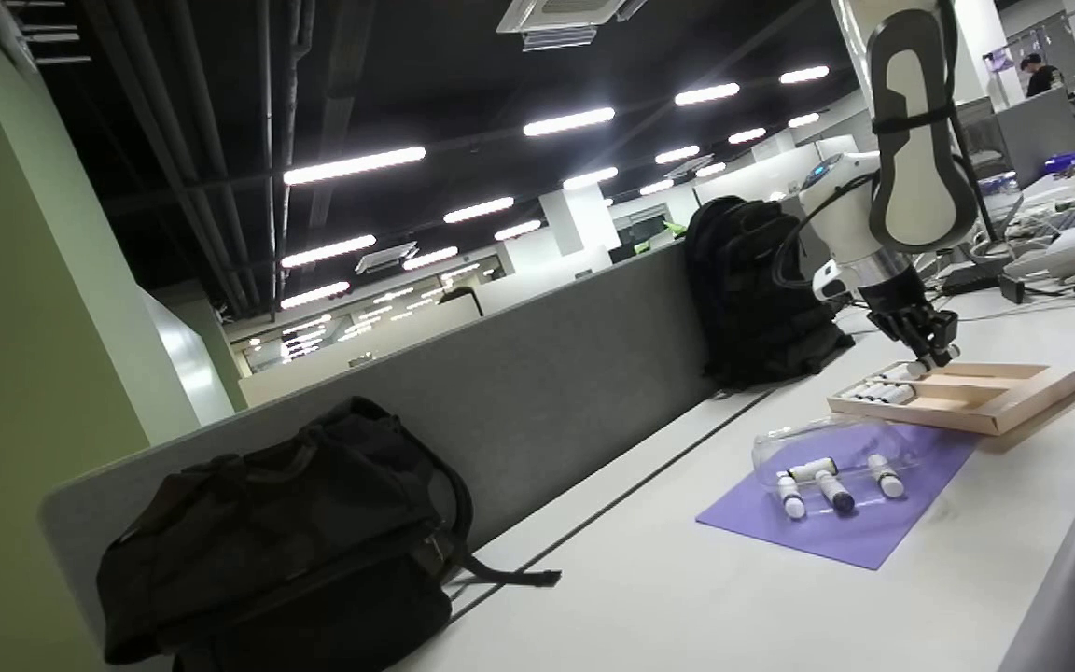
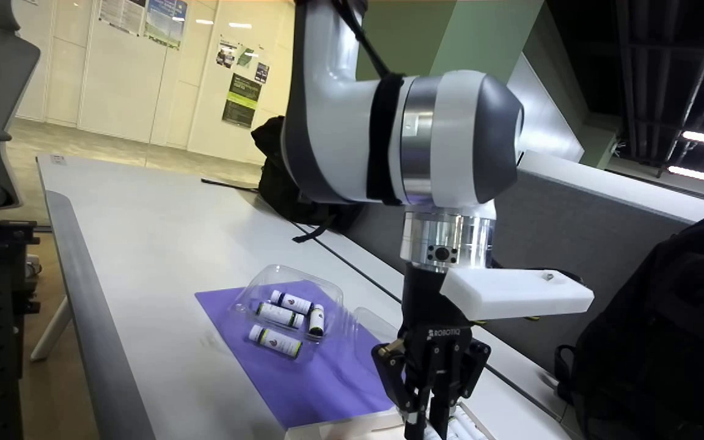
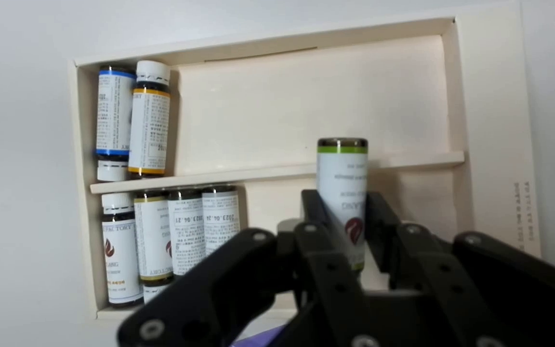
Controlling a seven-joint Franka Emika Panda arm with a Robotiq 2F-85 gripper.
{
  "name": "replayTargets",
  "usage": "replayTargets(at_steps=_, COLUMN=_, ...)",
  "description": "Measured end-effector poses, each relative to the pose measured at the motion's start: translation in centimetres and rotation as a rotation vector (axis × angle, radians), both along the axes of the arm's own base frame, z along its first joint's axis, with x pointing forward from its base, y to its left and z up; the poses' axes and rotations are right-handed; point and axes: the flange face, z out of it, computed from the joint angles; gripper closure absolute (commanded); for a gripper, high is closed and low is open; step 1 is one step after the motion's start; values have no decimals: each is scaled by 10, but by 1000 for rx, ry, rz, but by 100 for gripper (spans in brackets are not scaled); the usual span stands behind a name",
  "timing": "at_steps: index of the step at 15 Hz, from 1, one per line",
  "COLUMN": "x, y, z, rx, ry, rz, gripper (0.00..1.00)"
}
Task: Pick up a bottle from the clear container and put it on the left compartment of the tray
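Partly obsc. (wrist vw): btl (image 3: 342,180) gripped in claw (image 3: 346,212) | tray (image 2: 361,424) cut off in an ext. vw

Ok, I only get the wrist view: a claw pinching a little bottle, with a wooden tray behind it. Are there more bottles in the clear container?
Observer: Yes, both exterior views show several white-labelled bottles lying in the clear container.
Visitor: Oh, nice. And what is that container sitting on?
Observer: A flat purple mat; your view catches just a sliver of the mat at its bottom edge, and none of the container.
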Motion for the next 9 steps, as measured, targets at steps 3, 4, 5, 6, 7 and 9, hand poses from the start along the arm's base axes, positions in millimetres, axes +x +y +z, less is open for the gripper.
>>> replayTargets(at_steps=3, x=-1, y=4, z=-10, rx=4, ry=17, rz=11, gripper=93)
replayTargets(at_steps=4, x=0, y=6, z=-13, rx=5, ry=21, rz=16, gripper=93)
replayTargets(at_steps=5, x=1, y=7, z=-17, rx=7, ry=23, rz=21, gripper=93)
replayTargets(at_steps=6, x=2, y=8, z=-20, rx=9, ry=23, rz=26, gripper=93)
replayTargets(at_steps=7, x=4, y=10, z=-23, rx=10, ry=24, rz=30, gripper=93)
replayTargets(at_steps=9, x=7, y=12, z=-28, rx=14, ry=21, rz=39, gripper=93)
